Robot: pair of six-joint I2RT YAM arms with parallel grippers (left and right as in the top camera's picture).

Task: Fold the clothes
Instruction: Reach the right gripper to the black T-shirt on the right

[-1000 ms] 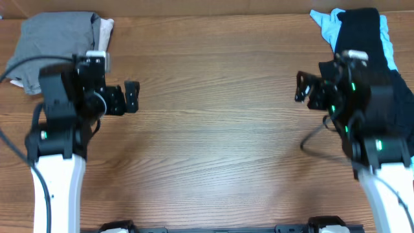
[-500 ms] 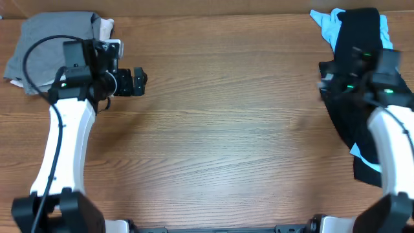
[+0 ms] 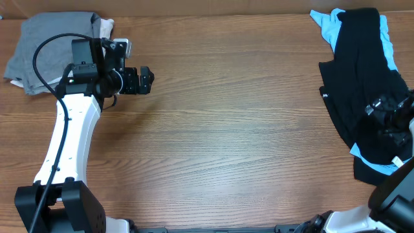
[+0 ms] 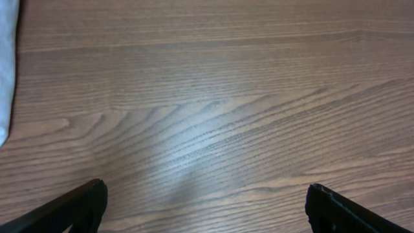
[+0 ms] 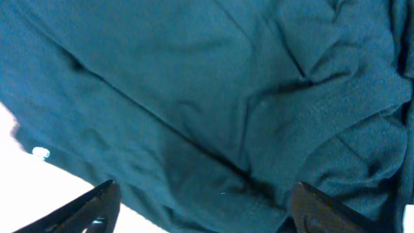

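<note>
From overhead, the black T-shirt (image 3: 359,77) lies crumpled at the right edge of the table (image 3: 246,142), over a light-blue garment (image 3: 326,24). A grey garment (image 3: 52,42) sits at the far left, near the left gripper (image 3: 145,79). The left wrist view shows that gripper released, its fingers (image 4: 71,208) spread wide over wood. In the right wrist view the right gripper (image 5: 206,188) is likewise released, over the black T-shirt and holding nothing.

A brown wood-grain table (image 3: 226,142) fills the overhead frame, its far edge along the top, grain running left to right.
</note>
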